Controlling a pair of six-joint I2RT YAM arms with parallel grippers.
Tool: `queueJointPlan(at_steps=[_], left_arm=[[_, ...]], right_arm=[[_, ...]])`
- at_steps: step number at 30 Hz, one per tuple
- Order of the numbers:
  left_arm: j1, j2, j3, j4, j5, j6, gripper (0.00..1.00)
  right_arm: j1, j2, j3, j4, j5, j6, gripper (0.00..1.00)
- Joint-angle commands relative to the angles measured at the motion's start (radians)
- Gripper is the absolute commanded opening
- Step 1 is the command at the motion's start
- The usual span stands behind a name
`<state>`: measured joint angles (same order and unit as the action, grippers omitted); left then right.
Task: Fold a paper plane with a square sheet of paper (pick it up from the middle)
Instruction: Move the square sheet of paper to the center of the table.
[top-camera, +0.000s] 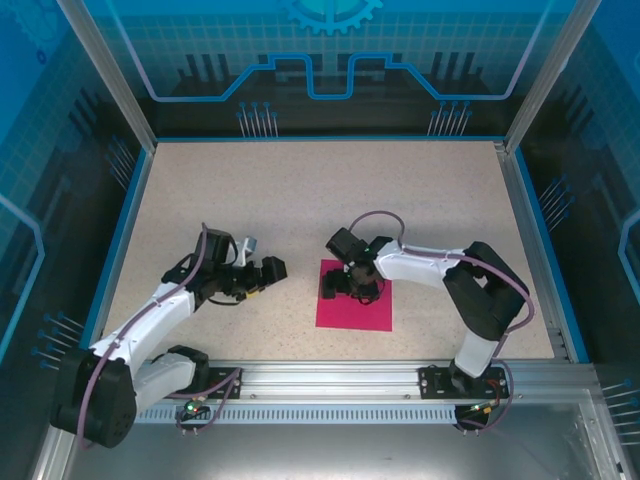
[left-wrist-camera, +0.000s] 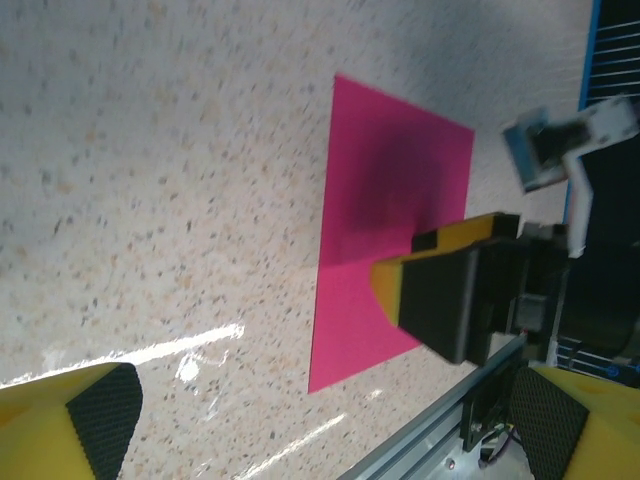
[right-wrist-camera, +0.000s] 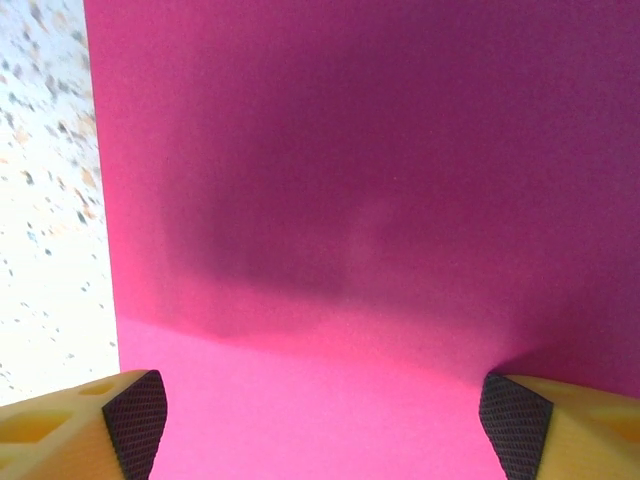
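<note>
- Paper: a thin magenta-pink square sheet (top-camera: 360, 312) lies flat on the speckled beige worktop (top-camera: 250, 190), near its front edge.
- My right end effector (right-wrist-camera: 325, 410) sits low over the sheet, jaws spread wide, clamping nothing.
- My left end effector (top-camera: 272, 270) hangs near the sheet's left side, jaws apart and empty.

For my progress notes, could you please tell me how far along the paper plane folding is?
Done: nothing; the square sheet of paper lies flat, no plane shape. In hand: the right end effector hovers open low over it; the left end effector hangs open beside. Left: pickup, every fold.
</note>
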<state>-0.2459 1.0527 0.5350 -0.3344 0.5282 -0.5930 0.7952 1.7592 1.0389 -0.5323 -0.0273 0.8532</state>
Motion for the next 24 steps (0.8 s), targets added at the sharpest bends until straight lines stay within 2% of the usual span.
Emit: queueJointPlan(at_steps=[1, 8, 14, 18, 21, 24], left_arm=[[-0.020, -0.011, -0.023, 0.038, 0.002, -0.045, 0.99], [-0.054, 0.029, -0.009, 0.065, -0.005, -0.045, 0.98], [-0.119, 0.142, 0.055, 0.083, -0.020, -0.035, 0.99], [-0.165, 0.212, 0.097, 0.114, -0.051, -0.056, 0.98], [-0.183, 0.241, 0.118, 0.121, -0.073, -0.064, 0.99], [-0.184, 0.245, 0.122, 0.122, -0.101, -0.067, 0.99]], right_arm=[[-0.019, 0.082, 0.027, 0.056, 0.003, -0.041, 0.86], [-0.062, 0.116, 0.112, 0.036, 0.009, -0.170, 0.83], [-0.086, 0.158, 0.187, -0.005, -0.022, -0.323, 0.81], [-0.100, 0.167, 0.237, -0.064, -0.016, -0.327, 0.81], [-0.102, 0.115, 0.233, -0.062, -0.024, -0.310, 0.82], [-0.103, 0.058, 0.218, -0.074, 0.027, -0.279, 0.85]])
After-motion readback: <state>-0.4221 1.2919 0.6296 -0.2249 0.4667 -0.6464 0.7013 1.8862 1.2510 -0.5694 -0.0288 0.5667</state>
